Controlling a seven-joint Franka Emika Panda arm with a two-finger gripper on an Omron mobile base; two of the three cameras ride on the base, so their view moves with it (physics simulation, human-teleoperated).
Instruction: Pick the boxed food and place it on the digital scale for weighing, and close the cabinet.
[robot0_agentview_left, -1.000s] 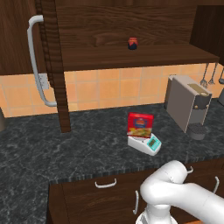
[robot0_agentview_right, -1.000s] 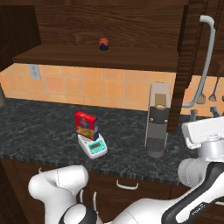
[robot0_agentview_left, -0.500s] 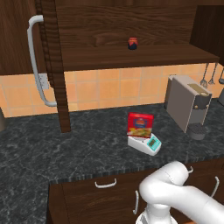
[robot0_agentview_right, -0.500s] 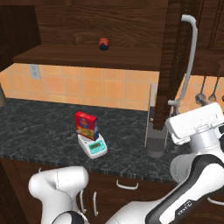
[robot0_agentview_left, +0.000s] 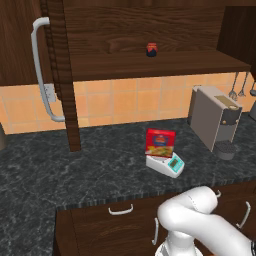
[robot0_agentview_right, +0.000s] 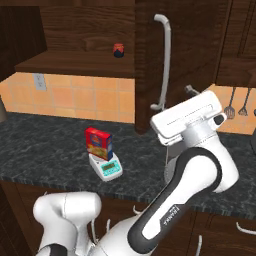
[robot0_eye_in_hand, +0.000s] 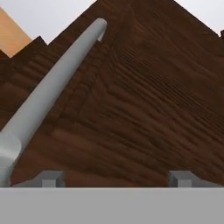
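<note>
The boxed food (robot0_agentview_left: 160, 143) is standing upright on the digital scale (robot0_agentview_left: 165, 164), a little right of centre in your left base view and left of centre in the right base view, on the dark speckled desk (robot0_agentview_left: 75, 175). The scale's teal display is facing the front edge of the desk.

The cabinet (robot0_agentview_right: 150, 65) is hanging above the desk with a door swung partly out, and its long light-grey bar handle (robot0_agentview_right: 164, 60) is running down the upper middle of your right base view. You are seeing the arm's white hand raised just right of that handle, right of centre in the frame. In the hand view the fingers (robot0_eye_in_hand: 51, 178) are standing well apart at the bottom edge, facing the dark wood door, with the handle crossing diagonally from lower left to upper middle; they are clamped on nothing.

A small dark red jar (robot0_agentview_left: 152, 49) is sitting on the open shelf, and a grey coffee machine (robot0_agentview_left: 215, 120) is standing at the right of the desk.
</note>
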